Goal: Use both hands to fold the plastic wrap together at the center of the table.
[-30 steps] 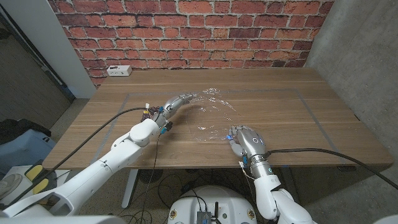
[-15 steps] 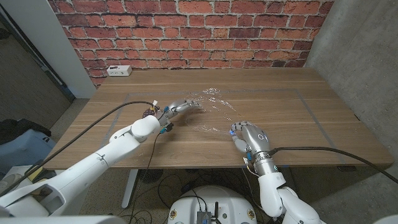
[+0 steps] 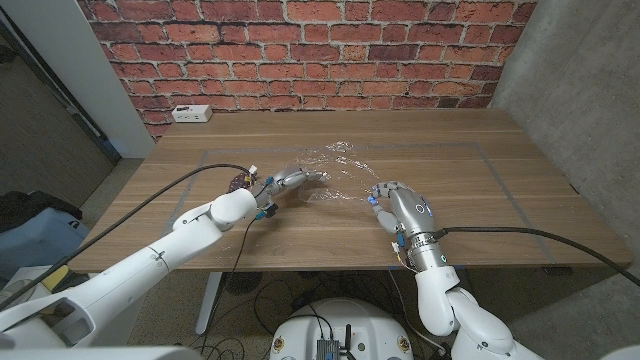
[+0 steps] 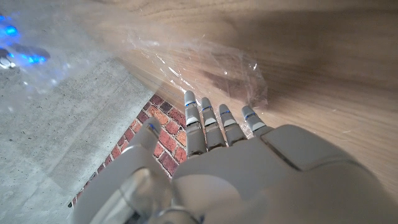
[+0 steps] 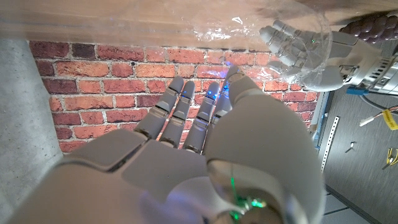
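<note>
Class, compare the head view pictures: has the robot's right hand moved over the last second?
Yes. The right hand has moved away from the table's near edge, toward the brick wall and the plastic wrap.

The plastic wrap (image 3: 338, 172) is a clear, glossy, crinkled film that catches white glints. Under it the table (image 3: 480, 190) is smooth, matt brown wood with visible grain. The left hand (image 3: 291, 181) and right hand (image 3: 398, 207) have smooth grey shells, satin-sheened. Behind stands a rough red brick wall (image 3: 300, 50).
</note>
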`<action>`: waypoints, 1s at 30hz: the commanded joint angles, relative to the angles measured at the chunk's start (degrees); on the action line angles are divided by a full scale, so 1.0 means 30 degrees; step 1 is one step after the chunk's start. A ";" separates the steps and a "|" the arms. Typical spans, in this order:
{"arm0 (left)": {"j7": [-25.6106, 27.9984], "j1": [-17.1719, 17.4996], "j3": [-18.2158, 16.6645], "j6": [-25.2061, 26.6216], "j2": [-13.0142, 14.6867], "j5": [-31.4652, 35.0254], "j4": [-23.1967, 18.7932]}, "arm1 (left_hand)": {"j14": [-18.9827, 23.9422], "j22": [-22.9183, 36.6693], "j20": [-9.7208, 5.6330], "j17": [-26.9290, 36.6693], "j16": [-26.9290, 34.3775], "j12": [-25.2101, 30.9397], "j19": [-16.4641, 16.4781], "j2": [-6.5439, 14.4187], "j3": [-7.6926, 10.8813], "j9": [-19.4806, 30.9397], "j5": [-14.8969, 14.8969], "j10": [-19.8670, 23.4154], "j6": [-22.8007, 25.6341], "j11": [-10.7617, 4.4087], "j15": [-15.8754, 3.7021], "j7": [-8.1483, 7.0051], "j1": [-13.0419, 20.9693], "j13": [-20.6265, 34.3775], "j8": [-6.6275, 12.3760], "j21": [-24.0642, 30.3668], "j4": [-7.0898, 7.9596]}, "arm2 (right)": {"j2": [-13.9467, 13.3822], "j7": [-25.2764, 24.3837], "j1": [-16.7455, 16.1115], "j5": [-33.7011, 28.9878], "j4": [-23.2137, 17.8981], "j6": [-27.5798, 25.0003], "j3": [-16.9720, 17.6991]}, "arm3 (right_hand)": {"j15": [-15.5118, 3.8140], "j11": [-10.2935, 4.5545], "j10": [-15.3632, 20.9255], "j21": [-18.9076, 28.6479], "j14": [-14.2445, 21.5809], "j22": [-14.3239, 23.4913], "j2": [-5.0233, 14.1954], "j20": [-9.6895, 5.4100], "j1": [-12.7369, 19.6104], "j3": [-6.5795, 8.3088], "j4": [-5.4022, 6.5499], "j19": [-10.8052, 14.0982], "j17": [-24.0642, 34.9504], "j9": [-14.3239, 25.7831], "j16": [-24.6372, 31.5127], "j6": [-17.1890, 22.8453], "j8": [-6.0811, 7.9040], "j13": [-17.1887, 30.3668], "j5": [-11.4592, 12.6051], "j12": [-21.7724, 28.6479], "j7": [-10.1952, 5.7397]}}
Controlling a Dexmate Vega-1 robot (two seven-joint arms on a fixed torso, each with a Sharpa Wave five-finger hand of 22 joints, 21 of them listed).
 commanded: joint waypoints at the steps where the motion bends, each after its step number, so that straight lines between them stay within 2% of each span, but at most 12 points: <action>1: 0.0631 0.1157 -0.0599 -0.1772 0.0225 -0.0261 0.0078 | -0.0243 0.0007 0.0316 0.0030 -0.0094 -0.0293 -0.0070 -0.1058 -0.0973 0.0052 0.0370 -0.0334 -0.1087 0.0252 0.0149 -0.0367 -0.1155 0.0032 -0.0204 -0.0309 0.0331 | 0.0376 -0.0349 0.0911 -0.0900 0.0536 0.0587 0.0097 | -0.3398 -0.0005 -0.0034 0.0065 -0.0077 0.0061 0.0151 -0.0053 0.0032 -0.0037 -0.0052 -0.0125 0.0075 0.0140 -0.0062 -0.0099 0.0183 0.0092 0.0121 0.0036 -0.0043; 4: 0.1462 0.1645 -0.0857 -0.1844 0.0467 0.0331 -0.0438 | -0.0755 -0.0007 0.0653 0.0012 -0.0227 -0.0437 -0.0385 -0.1317 -0.1201 0.0050 0.0504 -0.0781 -0.1463 0.0240 0.0276 -0.0611 -0.1311 0.0034 -0.0170 -0.0577 0.0311 | 0.0487 -0.0455 0.1072 -0.1046 0.0618 0.0619 0.0128 | -0.3392 -0.0025 -0.0009 0.0079 -0.0056 0.0061 0.0160 -0.0057 0.0036 -0.0052 -0.0049 -0.0113 0.0085 0.0193 -0.0056 -0.0114 0.0219 0.0109 0.0123 0.0043 -0.0030; 10: 0.3255 0.2614 -0.1389 -0.1843 0.0894 0.1763 -0.1306 | -0.1520 -0.0029 0.1002 -0.0014 -0.0335 -0.0560 -0.1052 -0.1590 -0.1329 0.0049 0.0624 -0.1368 -0.1524 -0.0037 0.0204 -0.0720 -0.1111 0.0032 -0.0024 -0.1058 0.0028 | 0.0800 -0.0637 0.1472 -0.1051 0.0887 0.0754 0.0246 | -0.3399 -0.0016 -0.0007 0.0102 -0.0029 0.0060 0.0159 -0.0052 0.0053 -0.0077 -0.0056 -0.0098 0.0093 0.0281 -0.0055 -0.0106 0.0291 0.0137 0.0125 0.0038 -0.0062; 13: 0.3636 0.2942 -0.1569 -0.1233 0.1220 0.2370 -0.1890 | -0.1831 -0.0028 0.1166 -0.0014 -0.0333 -0.0578 -0.1381 -0.1764 -0.1429 0.0049 0.0665 -0.1602 -0.1688 -0.0026 0.0266 -0.1000 -0.1062 0.0032 -0.0035 -0.1290 -0.0089 | 0.0887 -0.0579 0.1708 -0.1231 0.0976 0.0723 0.0197 | -0.3390 -0.0011 -0.0006 0.0117 -0.0024 0.0060 0.0164 -0.0051 0.0057 -0.0083 -0.0053 -0.0089 0.0077 0.0339 -0.0084 -0.0109 0.0336 0.0156 0.0127 0.0034 -0.0070; 15: 0.3800 0.3111 -0.1628 -0.0584 0.1449 0.2836 -0.2356 | -0.1890 -0.0020 0.1201 -0.0009 -0.0255 -0.0425 -0.1433 -0.1972 -0.1584 0.0050 0.0703 -0.1342 -0.1360 -0.0132 0.0286 -0.0708 -0.1123 0.0031 0.0118 -0.1402 -0.0141 | 0.0934 -0.0508 0.1858 -0.1189 0.1016 0.0807 0.0206 | -0.3383 -0.0017 -0.0001 0.0123 -0.0012 0.0059 0.0163 -0.0066 0.0051 -0.0098 -0.0046 -0.0093 0.0078 0.0375 -0.0085 -0.0130 0.0357 0.0167 0.0126 0.0033 -0.0047; 18: 0.3681 0.3173 -0.1623 -0.0197 0.1618 0.3091 -0.2576 | -0.1893 -0.0007 0.1207 -0.0002 -0.0166 -0.0207 -0.1416 -0.2239 -0.1828 0.0051 0.0777 -0.0859 -0.0825 -0.0034 0.0232 -0.0332 -0.1267 0.0035 0.0296 -0.1536 -0.0167 | 0.0960 -0.0437 0.2101 -0.1261 0.1111 0.0922 0.0175 | -0.3385 -0.0026 -0.0010 0.0130 -0.0001 0.0059 0.0172 -0.0068 0.0052 -0.0110 -0.0041 -0.0101 0.0079 0.0425 -0.0092 -0.0163 0.0384 0.0183 0.0127 0.0025 -0.0078; 21: 0.3350 0.3067 -0.1476 0.0505 0.1773 0.3438 -0.2860 | -0.2191 -0.0007 0.1303 0.0003 -0.0225 -0.0278 -0.1615 -0.2563 -0.2048 0.0052 0.0848 -0.1054 -0.0982 -0.0057 0.0218 -0.0320 -0.1309 0.0038 0.0206 -0.1718 -0.0255 | 0.1007 -0.0347 0.2362 -0.1381 0.1225 0.1001 0.0111 | -0.3389 -0.0055 -0.0011 0.0140 0.0004 0.0058 0.0168 -0.0075 0.0057 -0.0124 -0.0042 -0.0097 0.0080 0.0469 -0.0097 -0.0160 0.0419 0.0198 0.0127 0.0021 -0.0052; 22: 0.3240 0.3013 -0.1406 0.0747 0.1812 0.3579 -0.2960 | -0.2357 -0.0005 0.1391 0.0006 -0.0245 -0.0335 -0.1687 -0.2734 -0.2160 0.0054 0.0893 -0.1224 -0.1060 -0.0287 0.0267 -0.0361 -0.1306 0.0038 0.0176 -0.1798 -0.0315 | 0.1005 -0.0310 0.2447 -0.1385 0.1253 0.1067 0.0102 | -0.3362 -0.0053 -0.0018 0.0137 0.0011 0.0058 0.0173 -0.0083 0.0039 -0.0131 -0.0027 -0.0116 0.0073 0.0493 -0.0110 -0.0165 0.0437 0.0206 0.0127 0.0017 -0.0059; 24: 0.3130 0.2899 -0.1242 0.1342 0.1875 0.4012 -0.3218 | -0.2938 0.0020 0.1486 0.0012 -0.0303 -0.0464 -0.2026 -0.3132 -0.2450 0.0060 0.1048 -0.1725 -0.1665 -0.0319 0.0308 -0.0732 -0.1180 0.0045 -0.0006 -0.2080 -0.0535 | 0.1068 -0.0419 0.2575 -0.1363 0.1350 0.1228 0.0105 | -0.3385 -0.0045 0.0001 0.0155 0.0019 0.0058 0.0176 -0.0065 0.0052 -0.0134 -0.0033 -0.0093 0.0075 0.0533 -0.0117 -0.0131 0.0482 0.0219 0.0130 0.0021 -0.0068; 26: 0.3265 0.2842 -0.1089 0.1775 0.1906 0.4575 -0.3420 | -0.3208 0.0030 0.1480 0.0013 -0.0312 -0.0527 -0.2090 -0.3233 -0.2543 0.0064 0.1134 -0.2026 -0.1975 -0.0500 0.0237 -0.0789 -0.1017 0.0048 -0.0057 -0.2183 -0.0682 | 0.1088 -0.0527 0.2672 -0.1393 0.1429 0.1363 0.0106 | -0.3402 -0.0046 0.0011 0.0168 0.0027 0.0058 0.0175 -0.0100 0.0068 -0.0141 -0.0042 -0.0073 0.0082 0.0562 -0.0114 -0.0161 0.0493 0.0228 0.0131 0.0022 -0.0053; 28: 0.3200 0.2754 -0.0957 0.2216 0.1954 0.4959 -0.3605 | -0.3452 0.0038 0.1502 0.0012 -0.0284 -0.0515 -0.2056 -0.3313 -0.2635 0.0064 0.1251 -0.2203 -0.2595 -0.0716 0.0145 -0.1319 -0.0712 0.0049 -0.0146 -0.2278 -0.0921 | 0.1104 -0.0579 0.2765 -0.1332 0.1460 0.1531 0.0139 | -0.3394 -0.0056 0.0017 0.0182 0.0032 0.0057 0.0178 -0.0114 0.0067 -0.0147 -0.0038 -0.0053 0.0079 0.0590 -0.0122 -0.0164 0.0515 0.0237 0.0131 0.0021 -0.0057; 30: 0.3076 0.2655 -0.0851 0.2498 0.1954 0.5146 -0.3684 | -0.3721 0.0046 0.1532 0.0011 -0.0300 -0.0598 -0.2076 -0.3345 -0.2715 0.0065 0.1328 -0.2599 -0.3084 -0.0912 0.0147 -0.1511 -0.0510 0.0051 -0.0199 -0.2370 -0.1083 | 0.1120 -0.0650 0.2834 -0.1270 0.1473 0.1691 0.0183 | -0.3393 -0.0081 0.0041 0.0192 0.0046 0.0057 0.0177 -0.0118 0.0068 -0.0159 -0.0037 -0.0046 0.0084 0.0625 -0.0120 -0.0173 0.0539 0.0248 0.0130 0.0028 -0.0051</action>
